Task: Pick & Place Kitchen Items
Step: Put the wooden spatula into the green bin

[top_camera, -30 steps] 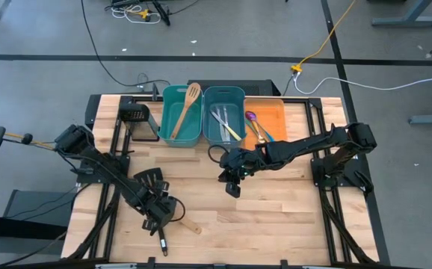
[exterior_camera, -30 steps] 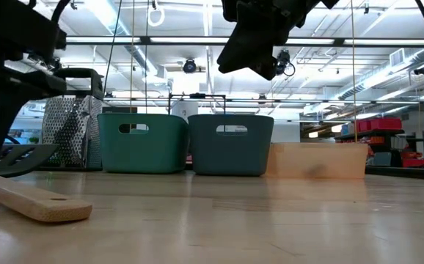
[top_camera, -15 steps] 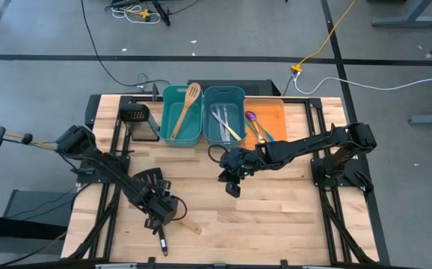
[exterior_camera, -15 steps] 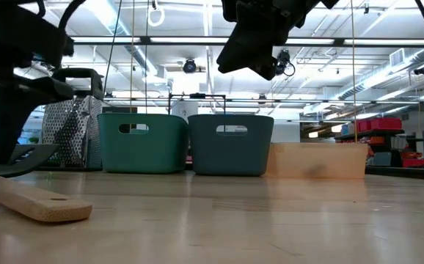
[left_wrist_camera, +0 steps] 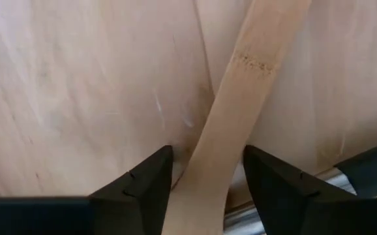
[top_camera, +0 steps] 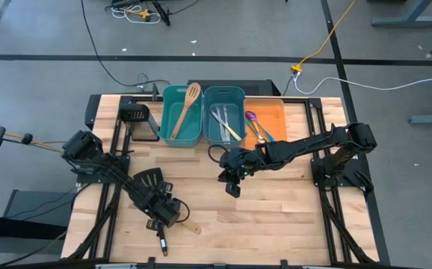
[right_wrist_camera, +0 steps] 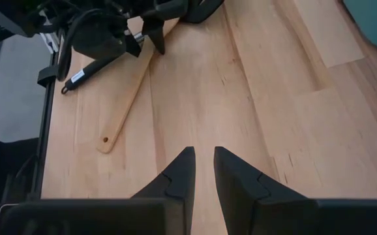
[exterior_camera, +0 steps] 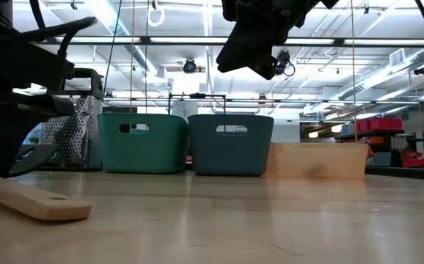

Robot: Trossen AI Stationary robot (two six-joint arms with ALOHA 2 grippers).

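Your desk (top_camera: 291, 209) carries three bins along its far edge. Your left gripper (left_wrist_camera: 207, 171) is low at the near left, fingers (left_wrist_camera: 139, 189) spread astride the wooden spatula (left_wrist_camera: 231, 124) lying flat there, beside a black turner (top_camera: 155, 179). Your right gripper (right_wrist_camera: 201, 171) hangs mid-desk, fingers narrowly parted, holding nothing.

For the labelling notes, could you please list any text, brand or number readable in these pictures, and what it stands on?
None can be read.
Wooden spatula handle: a faint stamped mark, too blurred to read.
Black turner handle: a small white label, too small to read.
Bins: no lettering visible.
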